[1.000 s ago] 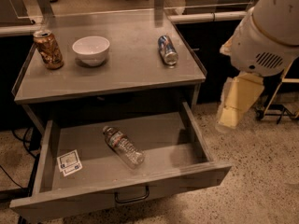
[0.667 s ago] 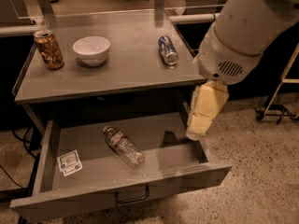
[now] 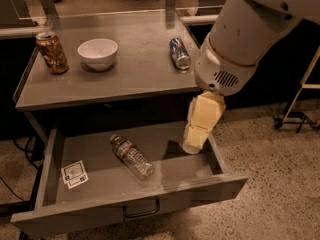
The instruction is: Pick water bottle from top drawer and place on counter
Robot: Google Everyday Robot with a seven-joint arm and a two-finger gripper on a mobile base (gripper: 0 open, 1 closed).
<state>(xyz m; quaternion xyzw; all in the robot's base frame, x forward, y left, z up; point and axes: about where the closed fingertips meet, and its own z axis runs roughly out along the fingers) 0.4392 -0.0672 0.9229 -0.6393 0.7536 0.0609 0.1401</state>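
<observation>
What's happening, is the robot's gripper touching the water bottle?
Apart. The camera view shows the gripper over the right end of the top drawer, with bare drawer floor between it and the water bottle lying on its side.

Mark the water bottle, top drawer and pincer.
water bottle (image 3: 132, 157), camera view, ribbed body.
top drawer (image 3: 200, 194), camera view, front wall.
pincer (image 3: 192, 145), camera view, lower tip, over drawer's right end.

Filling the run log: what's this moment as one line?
stage: pre-grasp | gripper: over top drawer, right side, apart from water bottle | water bottle: lying in drawer | counter: bottle not there yet
</observation>
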